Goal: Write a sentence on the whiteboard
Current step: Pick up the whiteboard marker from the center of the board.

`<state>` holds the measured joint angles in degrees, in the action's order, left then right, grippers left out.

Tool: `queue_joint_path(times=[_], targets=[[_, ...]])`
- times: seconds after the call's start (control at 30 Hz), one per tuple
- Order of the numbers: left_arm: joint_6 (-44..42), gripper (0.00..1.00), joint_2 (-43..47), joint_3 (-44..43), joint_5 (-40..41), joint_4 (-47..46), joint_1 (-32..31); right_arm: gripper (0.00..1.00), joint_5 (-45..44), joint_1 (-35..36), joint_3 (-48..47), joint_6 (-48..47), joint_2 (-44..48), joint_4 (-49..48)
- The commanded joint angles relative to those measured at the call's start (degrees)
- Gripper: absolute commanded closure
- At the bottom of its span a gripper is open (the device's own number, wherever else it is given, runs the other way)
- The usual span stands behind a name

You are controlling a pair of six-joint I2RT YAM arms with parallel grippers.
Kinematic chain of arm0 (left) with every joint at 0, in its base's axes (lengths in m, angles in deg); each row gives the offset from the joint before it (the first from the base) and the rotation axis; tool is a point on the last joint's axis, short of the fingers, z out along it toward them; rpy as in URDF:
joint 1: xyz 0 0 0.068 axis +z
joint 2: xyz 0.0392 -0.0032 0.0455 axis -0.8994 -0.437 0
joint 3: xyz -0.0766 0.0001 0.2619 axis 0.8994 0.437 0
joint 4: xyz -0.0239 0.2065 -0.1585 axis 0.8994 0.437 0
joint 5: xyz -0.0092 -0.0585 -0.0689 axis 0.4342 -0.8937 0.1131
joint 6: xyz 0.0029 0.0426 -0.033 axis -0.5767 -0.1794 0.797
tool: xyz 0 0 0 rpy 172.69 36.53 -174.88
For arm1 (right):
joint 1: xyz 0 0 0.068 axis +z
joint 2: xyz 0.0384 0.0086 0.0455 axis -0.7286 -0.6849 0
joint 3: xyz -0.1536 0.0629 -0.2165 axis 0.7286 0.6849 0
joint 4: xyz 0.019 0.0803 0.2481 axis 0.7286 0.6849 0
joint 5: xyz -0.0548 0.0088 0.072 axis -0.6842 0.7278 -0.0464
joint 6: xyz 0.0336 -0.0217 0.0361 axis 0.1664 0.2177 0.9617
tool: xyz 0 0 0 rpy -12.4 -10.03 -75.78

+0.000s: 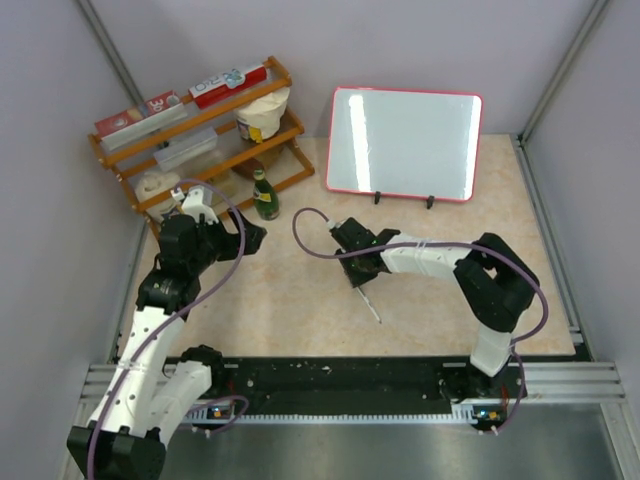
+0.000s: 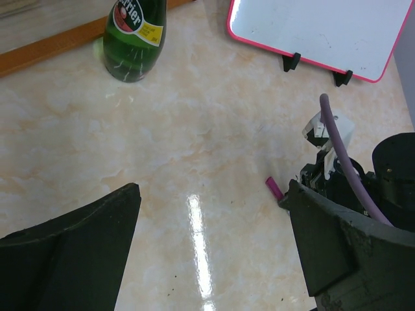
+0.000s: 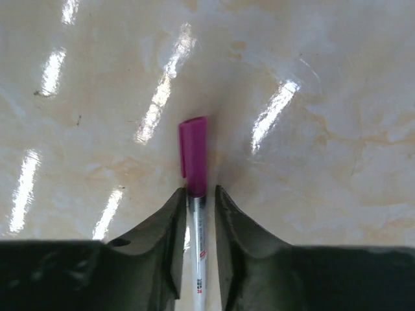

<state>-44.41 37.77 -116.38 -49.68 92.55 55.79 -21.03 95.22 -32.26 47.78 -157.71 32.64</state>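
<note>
1. Right gripper (image 3: 199,190) is low over the table, its fingers (image 3: 170,233) drawn in on both sides of the marker (image 3: 193,146); a dark sliver shows on one side, so I cannot tell if it's clamped.
2. Bare tabletop (image 1: 300,310) lies on every side of it.
3. The marker lies flat, magenta cap poking out past the fingertips, white barrel trailing back toward the near edge.
4. The whiteboard (image 1: 405,140) stands well beyond the gripper at the far edge, long axis left-to-right, face leaning back.
5. Left gripper (image 2: 211,194) hangs spread wide, off to the side near the green bottle (image 1: 264,195).
</note>
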Motion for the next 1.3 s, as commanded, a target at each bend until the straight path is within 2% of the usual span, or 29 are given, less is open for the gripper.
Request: queue_joint_path(times=[0.0, 0.07, 0.2, 0.37, 0.5, 0.67, 0.83, 1.07, 1.27], targets=[[-1.33, 0.02, 1.68, -2.77, 1.32, 0.04, -0.05, 0.84, -2.82, 2.17, -0.37, -0.02, -2.86, 0.19], [-1.42, 0.02, 2.21, -3.3, 1.85, 0.12, -0.05, 1.0, -5.37, 3.05, -0.19, -0.29, -3.56, 0.28], [-2.03, 0.02, 3.18, -4.26, 2.29, 0.21, -0.05, 1.0, -8.53, 3.15, -0.63, 0.76, -2.17, 0.64], [-3.79, 0.02, 3.35, -4.0, 1.42, 0.3, -0.05, 1.0, -9.6, 1.83, -4.14, 3.22, 4.68, 0.64], [-5.54, 0.02, 1.95, -3.48, -5.68, -1.36, -0.05, 1.0, -6.8, -1.85, -4.07, 7.35, 13.02, -2.86], [-2.83, 0.02, -2.26, -3.83, -15.89, -5.93, -1.37, 1.0, 1.55, -9.67, 4.1, 15.34, 26.56, -15.08], [0.77, 0.02, -9.98, -6.02, -18.45, -13.05, -11.11, 1.0, 5.08, -14.95, 9.73, 20.36, 35.18, -19.05], [6.75, 0.05, -26.86, -12.78, -21.97, -25.35, -27.37, 1.0, 4.99, -16.28, 14.74, 24.58, 43.45, -19.84], [8.87, 0.11, -35.74, -14.46, -22.84, -30.72, -31.78, 1.0, 3.59, -16.98, 17.29, 27.39, 48.55, -19.75]])
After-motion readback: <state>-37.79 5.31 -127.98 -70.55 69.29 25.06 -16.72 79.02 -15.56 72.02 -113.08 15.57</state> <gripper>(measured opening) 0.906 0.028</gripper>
